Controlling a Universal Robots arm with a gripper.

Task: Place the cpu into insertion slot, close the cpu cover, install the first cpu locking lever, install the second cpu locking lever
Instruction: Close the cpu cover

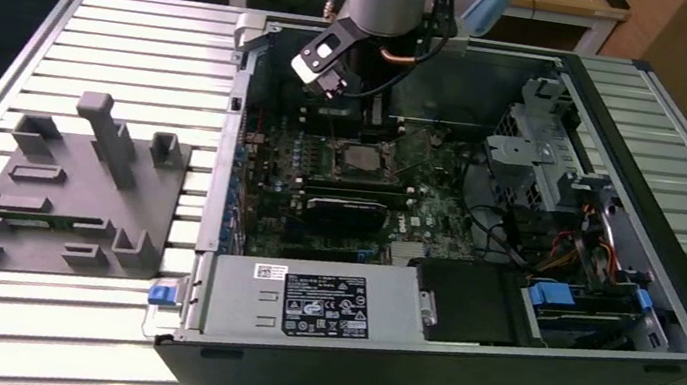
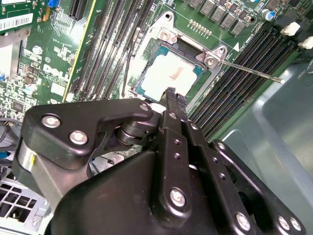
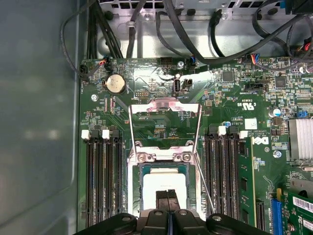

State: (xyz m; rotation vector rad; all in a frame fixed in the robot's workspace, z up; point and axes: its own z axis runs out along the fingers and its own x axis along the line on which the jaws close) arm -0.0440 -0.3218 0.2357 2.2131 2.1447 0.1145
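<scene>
The cpu [image 3: 164, 185], a pale square chip, lies flat in the insertion slot [image 1: 359, 158] on the green motherboard; it is also seen in the second wrist view as the cpu [image 2: 168, 76]. The cpu cover [image 3: 164, 105], a silver frame with a square window, is swung back open on its hinge beyond the slot. A thin locking lever [image 2: 249, 71] sticks out free beside the socket. My gripper [image 3: 167, 197] hangs just over the near edge of the chip, its black fingers [image 2: 171, 98] shut together with nothing between them. In the exterior view the gripper [image 1: 327, 77] is inside the open case.
Black memory slots [image 3: 102, 176] flank the socket on both sides. Cables [image 3: 195, 29] cross the case wall beyond the board. A silver power supply [image 1: 327, 306] and a drive cage [image 1: 538, 154] fill the case's other sides. A grey fixture block [image 1: 69, 184] sits on the slatted table.
</scene>
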